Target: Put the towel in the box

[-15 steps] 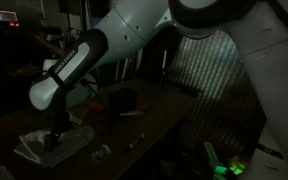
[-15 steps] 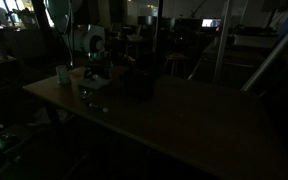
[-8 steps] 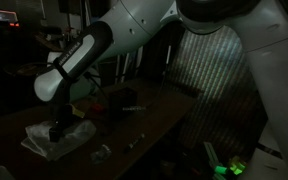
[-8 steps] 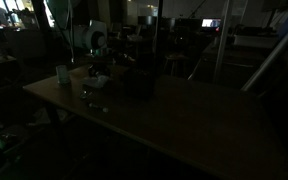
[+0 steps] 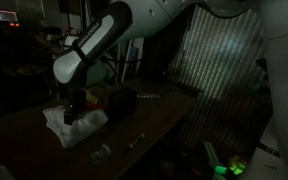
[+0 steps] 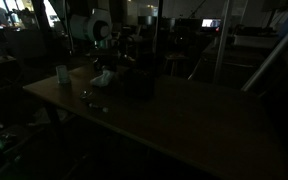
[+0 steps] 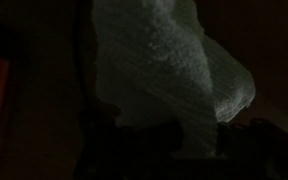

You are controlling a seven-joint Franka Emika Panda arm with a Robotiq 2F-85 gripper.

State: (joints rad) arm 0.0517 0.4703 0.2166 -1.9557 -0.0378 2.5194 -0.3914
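Dim room: over the dark counter (image 5: 159,112) the white towel (image 5: 81,128) hangs bunched directly under the end effector (image 5: 70,116), whose fingers are clamped on its top, just left of the black box (image 5: 120,103).

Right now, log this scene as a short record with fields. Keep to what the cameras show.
lighting: very dark, fine detail lost
gripper: appears closed on the towel, jaws hidden by cloth
towel: white, bunched, hanging below the gripper; contact with the table cannot be told
box: dark, on the table, beside the towel
table: wooden top, also carries small bits near its edge
cup: pale, upright near a table corner
task status: towel not yet in the box
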